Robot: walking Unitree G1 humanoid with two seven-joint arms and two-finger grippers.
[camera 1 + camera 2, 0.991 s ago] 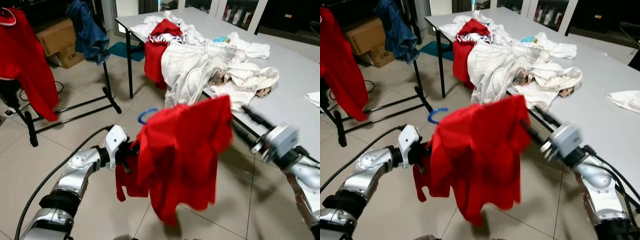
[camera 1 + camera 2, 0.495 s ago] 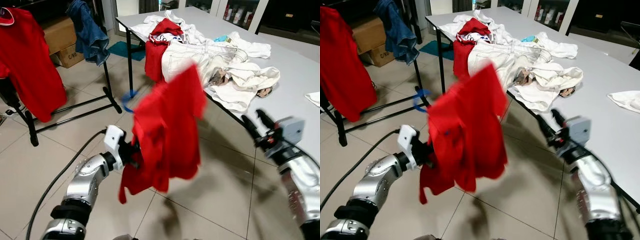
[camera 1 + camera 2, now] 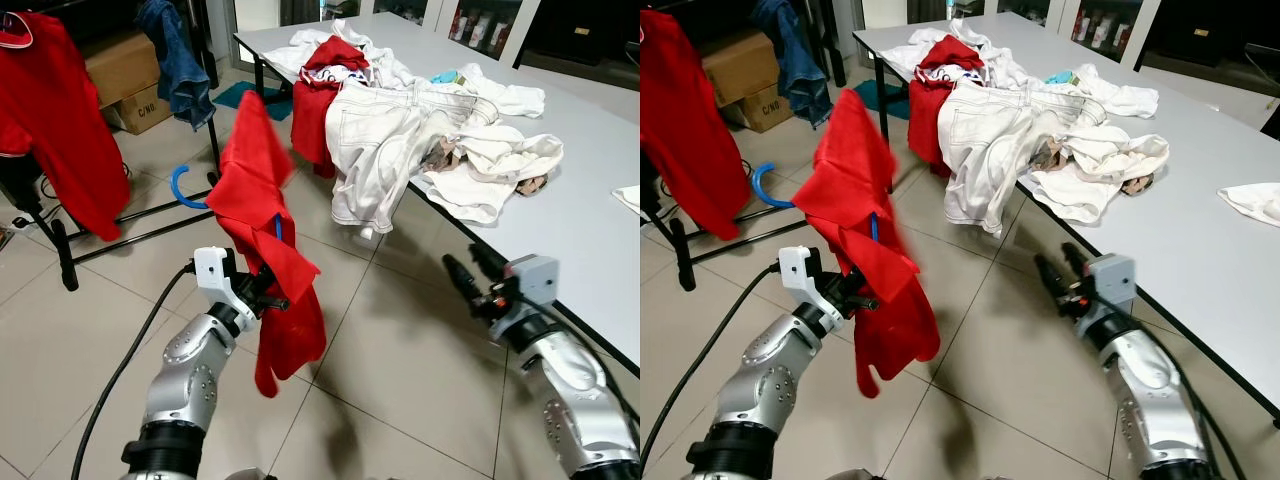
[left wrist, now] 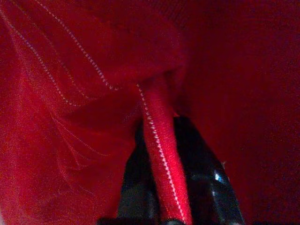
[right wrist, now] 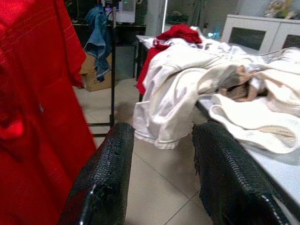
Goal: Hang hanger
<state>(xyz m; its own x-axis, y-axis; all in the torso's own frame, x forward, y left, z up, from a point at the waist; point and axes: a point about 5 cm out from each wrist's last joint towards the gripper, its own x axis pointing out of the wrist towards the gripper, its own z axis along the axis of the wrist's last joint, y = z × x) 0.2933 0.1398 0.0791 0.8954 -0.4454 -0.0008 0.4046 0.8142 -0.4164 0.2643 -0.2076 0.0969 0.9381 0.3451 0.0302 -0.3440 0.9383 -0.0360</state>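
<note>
— Currently, how is the load held?
— A seam of the red shirt (image 3: pixel 262 215) is clamped in the left tool (image 3: pixel 262 296); the blue hanger (image 3: pixel 186 187) is carried inside it, hook pointing toward the rack (image 3: pixel 140 222). The right tool (image 3: pixel 465 275) is held apart, fingers spread, gripping nothing.
— What could be lost?
— The hanger's arm is pinched through the fabric, but the hook could be swung past the rail.
</note>
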